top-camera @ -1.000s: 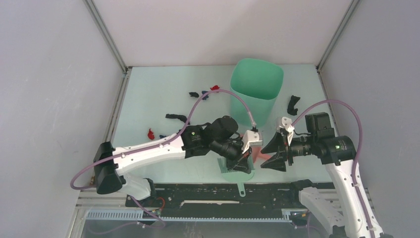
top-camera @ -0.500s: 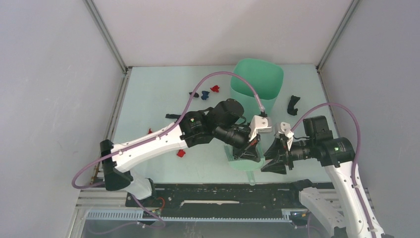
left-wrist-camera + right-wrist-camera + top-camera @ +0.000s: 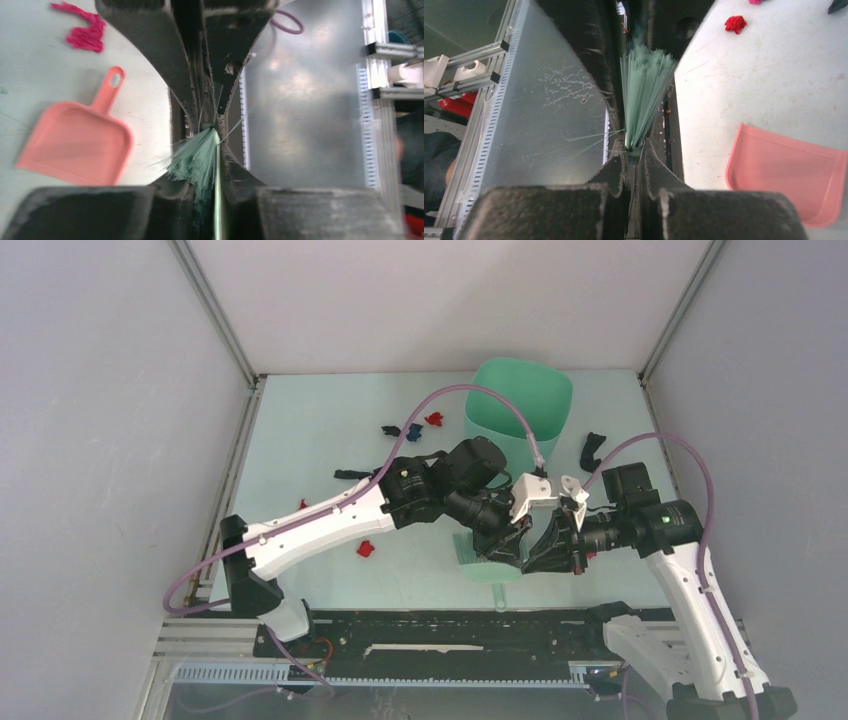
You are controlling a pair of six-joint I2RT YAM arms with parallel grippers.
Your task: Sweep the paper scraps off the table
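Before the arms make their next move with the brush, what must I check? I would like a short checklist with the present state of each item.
1. Brush gripped by the left hand: ok, the hand looks shut on it.
2. Right hand free to take the dustpan: not ok, it is shut on the edge of the brush's head.
3. Dustpan within reach: ok, it lies flat and unheld on the table, beside both hands.
4. Paper scraps cleared: not ok, red, blue and black bits lie scattered on the table.
5. Bristles touching the table: cannot tell.
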